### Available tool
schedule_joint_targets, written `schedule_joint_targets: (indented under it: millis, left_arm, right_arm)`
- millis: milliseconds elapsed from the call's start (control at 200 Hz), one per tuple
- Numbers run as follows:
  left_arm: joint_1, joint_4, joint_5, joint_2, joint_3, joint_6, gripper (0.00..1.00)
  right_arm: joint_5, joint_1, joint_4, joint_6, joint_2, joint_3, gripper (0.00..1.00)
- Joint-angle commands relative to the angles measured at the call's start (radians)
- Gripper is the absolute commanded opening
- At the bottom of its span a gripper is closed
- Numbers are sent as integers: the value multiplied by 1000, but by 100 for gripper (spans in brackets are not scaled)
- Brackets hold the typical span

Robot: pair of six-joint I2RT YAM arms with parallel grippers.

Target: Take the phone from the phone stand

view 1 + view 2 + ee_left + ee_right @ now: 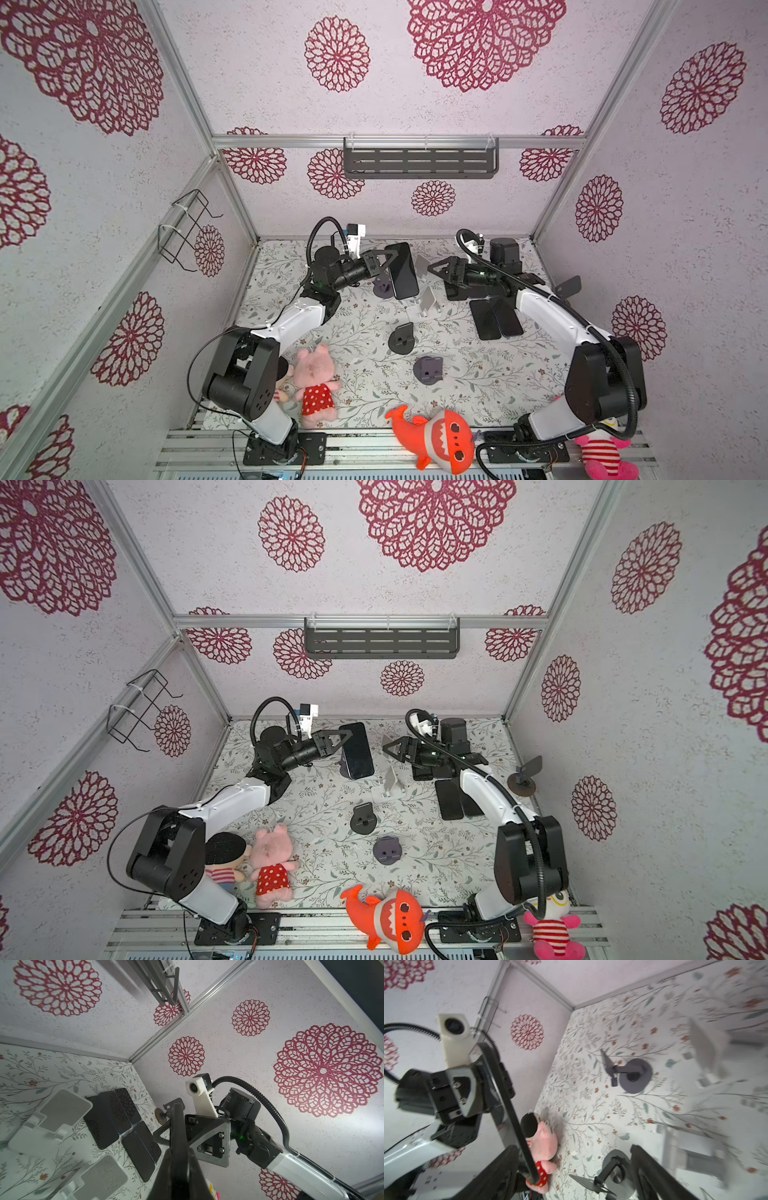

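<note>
Since the left gripper (390, 261) is pinched shut on the long edge of the black phone (404, 274), it hangs tilted, seemingly just clear of the grey round stand (381, 289) near the back edge of the table (478, 374). The right gripper (434, 268) gapes empty alongside. Placing looks underway; next, lower it onto the stand.

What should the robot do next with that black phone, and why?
Probably set the flat black phone on the round grey stand: the left hand grips it clear of the round grey stand, and the right hand is open, apart from it.

Six stands (363, 817), six phones (356, 750), four toys (270, 862)
</note>
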Motion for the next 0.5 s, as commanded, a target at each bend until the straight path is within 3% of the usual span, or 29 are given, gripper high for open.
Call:
schedule_joint_targets:
  millis: [0,185,285,395,495]
  left_arm:
    - [-10,-96,-110,-74,3,57,0]
    - [-80,-406,-305,-131,78,152,0]
    - [-140,-516,-402,-150,117,188,0]
    - [-187,-623,-521,-161,146,198,0]
    - [-211,-680,-566,-149,165,198,0]
  right_arm:
    - [201,2,-102,-67,-130,14,90]
    - [521,57,-286,-118,-241,19,89]
    - [556,108,-298,-85,-270,3,86]
    - [650,239,-333,-96,-278,30,98]
    - [670,335,-321,-93,-259,46,98]
